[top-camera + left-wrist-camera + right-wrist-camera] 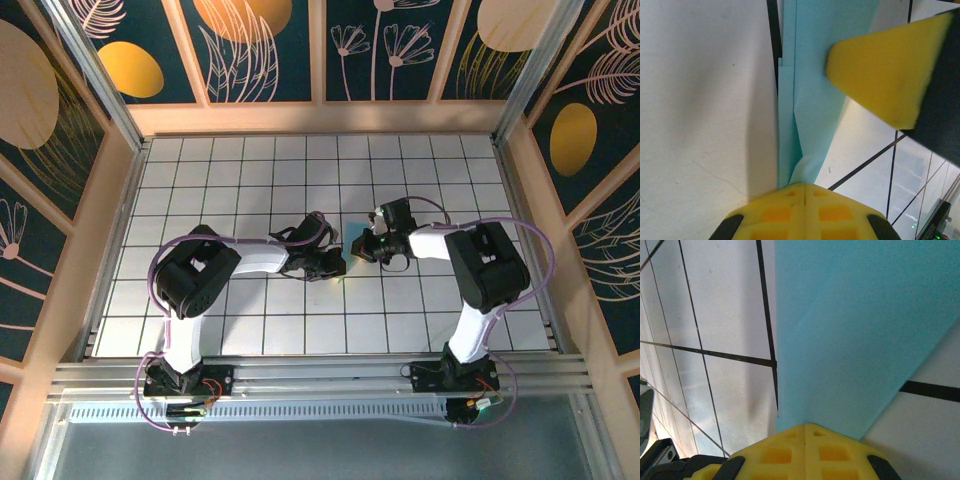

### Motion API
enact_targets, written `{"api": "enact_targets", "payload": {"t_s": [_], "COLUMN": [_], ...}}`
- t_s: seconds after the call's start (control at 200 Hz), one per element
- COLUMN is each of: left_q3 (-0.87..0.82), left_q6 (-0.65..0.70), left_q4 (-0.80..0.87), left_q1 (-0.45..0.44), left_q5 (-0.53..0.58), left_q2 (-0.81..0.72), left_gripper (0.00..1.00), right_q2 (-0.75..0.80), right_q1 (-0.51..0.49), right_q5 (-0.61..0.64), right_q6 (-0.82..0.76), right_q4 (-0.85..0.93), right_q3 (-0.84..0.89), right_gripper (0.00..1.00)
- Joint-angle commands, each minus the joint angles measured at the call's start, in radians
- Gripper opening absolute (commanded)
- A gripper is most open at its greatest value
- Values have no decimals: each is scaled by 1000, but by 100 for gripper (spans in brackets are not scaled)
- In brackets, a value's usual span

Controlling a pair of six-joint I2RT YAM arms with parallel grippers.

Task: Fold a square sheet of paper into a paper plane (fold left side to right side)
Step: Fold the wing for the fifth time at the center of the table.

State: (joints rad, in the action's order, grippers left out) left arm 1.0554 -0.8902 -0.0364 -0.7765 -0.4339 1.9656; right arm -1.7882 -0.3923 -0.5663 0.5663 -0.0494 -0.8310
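Widest of all, a table (pixel 240 190) of white tiles ruled with dark lines, fenced left, right and far by dark walls (pixel 260 50) painted with flowers. Along the near edge, a metal rail (pixel 320 372) bearing both bases. From the left base, the left arm (pixel 195 275), bent and reaching right toward mid-table. From the right base, the right arm (pixel 485 265), bent and reaching left. Nearly tip to tip at the middle of the table, well apart from every wall.

Between those tips, on the tiles at mid-table, the paper (pixel 865 330): light blue, folded, with straight edges. In the left wrist view, several layers stepped along one edge, plus a slanting crease running toward the camera. In the right wrist view, one broad smooth face lying across a dark grid line.

At the paper's left side, the left pincer (pixel 805 189): yellow fingers (pixel 790 227) pressed together, seam shut, tips touching the paper, the blue narrowing right up to them. Cannot tell whether a layer is nipped in the seam or merely pressed down. At the paper's right side, the right pincer (pixel 805 427): likewise pressed together, tips on the blue edge, same doubt about any nip. Seen from the left wrist as a yellow wedge lying over the paper further along.
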Motion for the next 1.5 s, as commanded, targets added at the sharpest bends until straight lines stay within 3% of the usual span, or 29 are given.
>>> {"api": "enact_targets", "payload": {"t_s": [0.0,0.295,0.991,1.496], "left_q3": [-11,-4,13,17], "left_q6": [23,28,30,36], "left_q4": [123,145,187,204], "left_q1": [-7,-10,-12,-14], "left_q5": [77,98,127,139], "left_q2": [68,74,85,91], "left_gripper": [0,0,0,0], "right_q2": [73,124,2,-56], "right_q1": [3,-34,-81,73], "right_q5": [31,-10,-5,34], "right_q6": [-26,53,103,-54], "right_q4": [26,-46,-59,13], "right_q3": [-6,97,84,-56], "right_gripper": [0,0,0,0]}}
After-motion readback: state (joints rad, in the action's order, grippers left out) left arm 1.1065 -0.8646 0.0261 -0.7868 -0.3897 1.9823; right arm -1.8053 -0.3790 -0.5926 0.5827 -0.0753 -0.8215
